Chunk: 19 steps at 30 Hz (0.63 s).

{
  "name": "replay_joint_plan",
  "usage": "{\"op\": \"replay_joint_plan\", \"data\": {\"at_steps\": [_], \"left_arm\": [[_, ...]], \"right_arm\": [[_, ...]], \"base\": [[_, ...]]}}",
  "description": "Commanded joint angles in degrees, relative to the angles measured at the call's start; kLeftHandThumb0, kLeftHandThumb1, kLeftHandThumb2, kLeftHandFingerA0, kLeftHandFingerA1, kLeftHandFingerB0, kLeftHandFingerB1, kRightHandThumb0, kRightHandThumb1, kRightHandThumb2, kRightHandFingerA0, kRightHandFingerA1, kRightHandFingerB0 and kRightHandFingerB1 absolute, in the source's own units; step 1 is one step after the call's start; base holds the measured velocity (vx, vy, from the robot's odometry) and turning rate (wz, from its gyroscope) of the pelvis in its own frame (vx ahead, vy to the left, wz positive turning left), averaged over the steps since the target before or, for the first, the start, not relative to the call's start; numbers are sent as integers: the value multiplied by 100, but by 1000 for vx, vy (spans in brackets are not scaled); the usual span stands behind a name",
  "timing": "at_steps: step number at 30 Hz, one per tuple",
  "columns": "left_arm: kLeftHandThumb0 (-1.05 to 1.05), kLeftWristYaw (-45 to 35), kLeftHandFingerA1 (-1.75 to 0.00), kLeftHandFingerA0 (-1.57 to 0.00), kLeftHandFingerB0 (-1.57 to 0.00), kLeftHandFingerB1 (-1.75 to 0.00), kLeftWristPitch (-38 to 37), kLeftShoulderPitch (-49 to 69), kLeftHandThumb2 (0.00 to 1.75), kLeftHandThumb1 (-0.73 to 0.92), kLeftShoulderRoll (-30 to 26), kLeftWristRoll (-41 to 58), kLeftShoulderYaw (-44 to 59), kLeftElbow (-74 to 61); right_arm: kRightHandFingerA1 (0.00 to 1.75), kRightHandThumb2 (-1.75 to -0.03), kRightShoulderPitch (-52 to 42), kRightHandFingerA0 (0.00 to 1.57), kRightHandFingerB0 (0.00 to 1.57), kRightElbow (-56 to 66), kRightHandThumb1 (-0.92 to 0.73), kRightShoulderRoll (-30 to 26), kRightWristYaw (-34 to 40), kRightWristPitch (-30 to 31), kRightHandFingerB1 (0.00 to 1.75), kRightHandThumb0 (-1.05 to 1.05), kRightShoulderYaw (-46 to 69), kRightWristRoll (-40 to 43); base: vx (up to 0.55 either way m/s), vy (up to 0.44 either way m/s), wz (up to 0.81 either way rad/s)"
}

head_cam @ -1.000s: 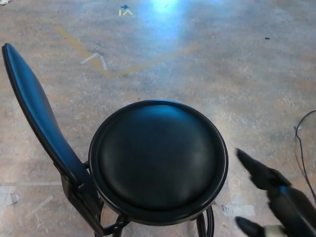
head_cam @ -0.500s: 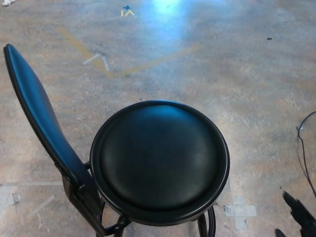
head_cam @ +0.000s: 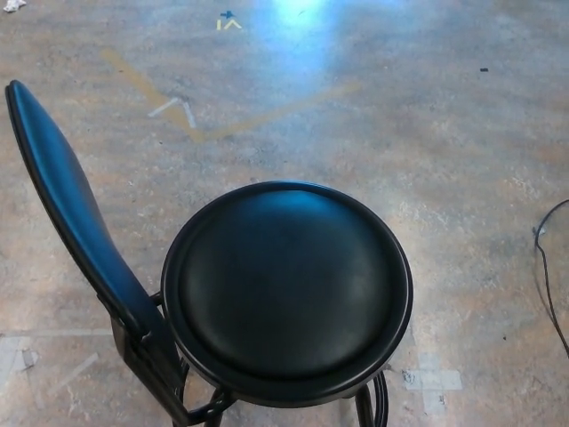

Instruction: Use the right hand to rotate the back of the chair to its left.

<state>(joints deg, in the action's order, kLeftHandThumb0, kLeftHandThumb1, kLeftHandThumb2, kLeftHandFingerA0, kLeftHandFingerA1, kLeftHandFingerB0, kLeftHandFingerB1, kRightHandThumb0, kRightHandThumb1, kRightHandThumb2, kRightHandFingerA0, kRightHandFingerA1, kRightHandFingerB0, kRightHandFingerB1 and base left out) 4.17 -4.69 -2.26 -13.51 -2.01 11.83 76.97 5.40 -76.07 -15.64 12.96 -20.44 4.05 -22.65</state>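
1. The black chair's round padded seat sat low in the middle of the head view, on a mottled concrete floor.
2. Its backrest stood at the seat's left edge, rising toward the upper left.
3. Neither robot hand appeared, so their fingers could not be judged.
4. A black cable lay at the right edge.
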Motion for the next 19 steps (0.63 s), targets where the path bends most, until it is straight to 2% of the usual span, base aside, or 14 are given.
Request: {"op": "replay_joint_plan", "data": {"at_steps": [1, 5, 6, 7, 8, 9, 12, 14, 15, 19], "left_arm": [[-50, 68, -51, -64, -59, -47, 49, 13, 64, 81, 46, 43, 66, 20], [-49, -30, -51, -60, -56, -47, 68, -6, 65, 85, 29, 23, 73, 20], [-46, -15, -53, -62, -57, -48, -14, 10, 64, 81, 45, 112, 167, 8], [-49, -50, -50, -58, -54, -46, -14, 13, 65, 84, 46, 144, 200, 8], [-49, -98, -50, -58, -54, -46, 5, 13, 65, 84, 45, 161, 225, 10], [-47, -63, -52, -61, -56, -48, -36, 6, 65, 85, 37, 73, 168, 21], [-47, -45, -52, -61, -56, -48, -56, 2, 65, 85, 34, 30, 147, 25], [-49, -54, -51, -62, -57, -46, 6, 0, 65, 84, 33, 59, 166, 18], [-49, -51, -51, -62, -57, -46, 29, -5, 65, 84, 38, 72, 177, 15], [-49, -49, -51, -62, -57, -46, 37, -7, 65, 84, 41, 73, 185, 14]], "right_arm": [[35, -110, 66, 2, 1, -87, -70, 111, -204, 279, 23, -77, 324, 580], [34, -110, 97, 2, 0, -91, -71, 168, -361, 411, 23, -76, 525, 753], [45, -109, 114, 10, 0, -94, -74, 194, -349, 447, 19, -84, 562, 789], [41, -109, 126, 2, 0, -92, -72, 207, -357, 472, 22, -79, 575, 807], [41, -109, 137, 2, 0, -88, -72, 217, -371, 497, 22, -79, 584, 823], [31, -68, 158, 16, 6, -86, -90, 225, -383, 510, 17, -81, 610, 855], [31, -68, 167, 16, 6, -81, -90, 227, -393, 522, 17, -81, 613, 885], [35, -68, 161, 22, 4, -72, -89, 244, -424, 524, 20, -81, 680, 981], [44, -104, 159, 11, 5, -70, -73, 243, -422, 535, 22, -83, 669, 983], [44, -104, 157, 11, 5, -65, -73, 239, -423, 545, 22, -83, 643, 1003]], "base": [[0, 0, 0], [0, 0, 0], [0, 0, 0], [0, 0, 0], [0, 0, 0], [0, 0, 0], [0, 0, 0], [0, 0, 0], [0, 0, 0], [0, 0, 0]]}}
